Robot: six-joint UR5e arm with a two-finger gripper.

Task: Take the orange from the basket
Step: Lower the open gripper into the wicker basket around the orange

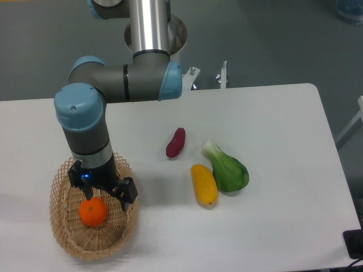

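At left edge of the white table [272, 113]: wicker basket [57, 224], oval, lattice rim, holding one orange [93, 212] near its middle. Directly above the orange: gripper [99, 195], pointed down into the basket, fingers spread; right-hand finger not in contact with the fruit, contact of the left-hand one cannot be told, jaws not closed. Centre of table: purple sweet potato [175, 142], lying tilted. Right of it: yellow-orange oblong vegetable [204, 184], touching a green bok choy [227, 168] beside it.
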